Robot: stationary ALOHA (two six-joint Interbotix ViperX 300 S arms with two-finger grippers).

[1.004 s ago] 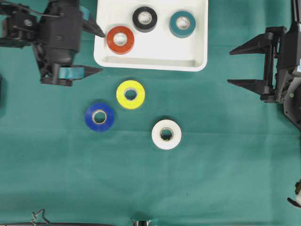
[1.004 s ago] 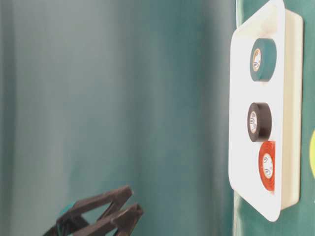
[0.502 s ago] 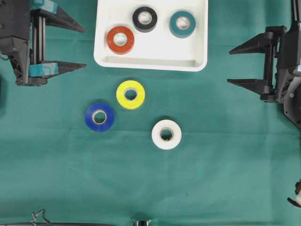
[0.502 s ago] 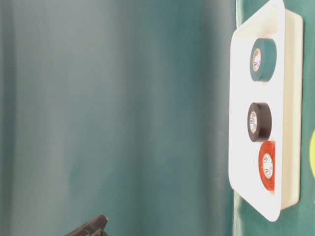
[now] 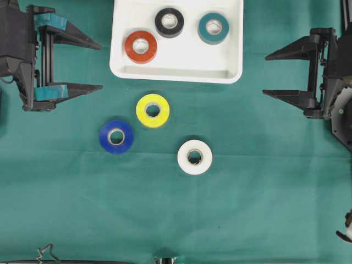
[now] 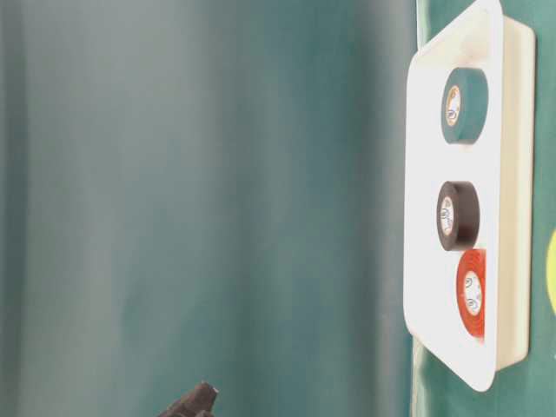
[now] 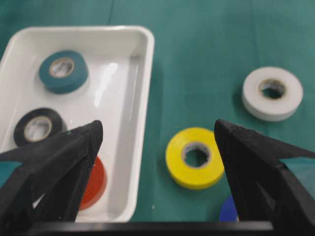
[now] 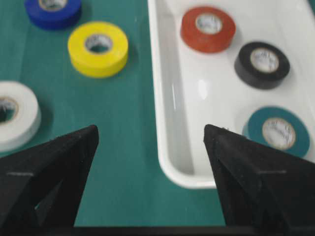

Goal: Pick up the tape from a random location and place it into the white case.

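Six tape rolls sit on the green worktop (image 5: 264, 209). Largest is the white case (image 5: 176, 70) at the top middle, holding the red tape (image 5: 141, 46), black tape (image 5: 169, 22) and teal tape (image 5: 213, 27). Left pincer (image 5: 82, 61) and right pincer (image 5: 283, 74) flank it, both spread wide and gripping nothing. Below the case lie the yellow tape (image 5: 153, 110), blue tape (image 5: 116, 136) and white tape (image 5: 194, 157), apart from one another.
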